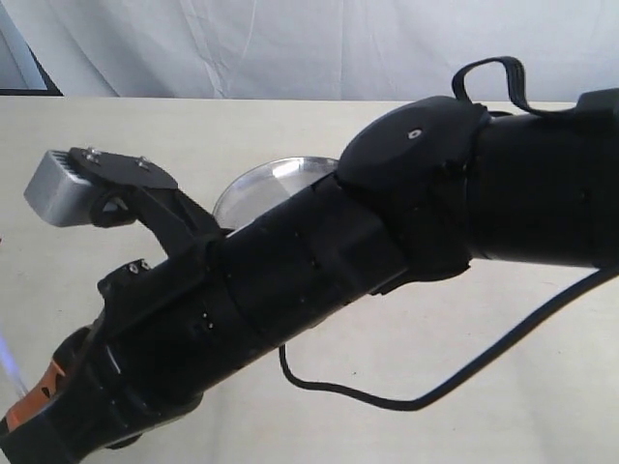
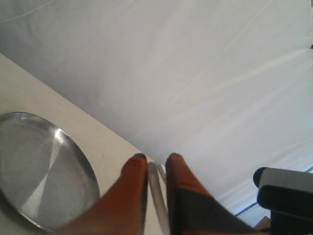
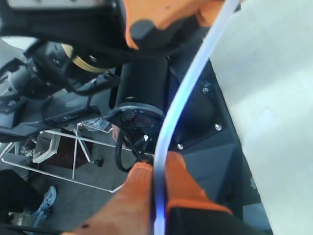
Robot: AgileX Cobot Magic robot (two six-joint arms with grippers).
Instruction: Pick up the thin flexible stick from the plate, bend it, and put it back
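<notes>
Plainly, in the right wrist view, the right gripper [image 3: 155,169] is closed on the thin flexible stick [image 3: 172,110]. The bluish-white strip is pinched between the two orange fingers [image 3: 188,196] and leaves them in a smooth arc. The other end is not yet clamped by the left gripper [image 2: 156,160], between whose closing tips the pale strip is seen edge-on. A hold at each end is judged to be what the bend requires: with both tips fixed, the strip can be bowed by bringing the grippers toward each other, and this step awaits the closing of the left gripper. The stick is therefore held in the air, clear of the plate [image 2: 29,161], which lies on the cream table [image 1: 290,126] beside the left gripper, nothing being seen on the part shown. In the exterior view the plate is largely hidden behind the black arm [image 1: 387,222], which reaches across from the right. The return of the stick is not yet done.
</notes>
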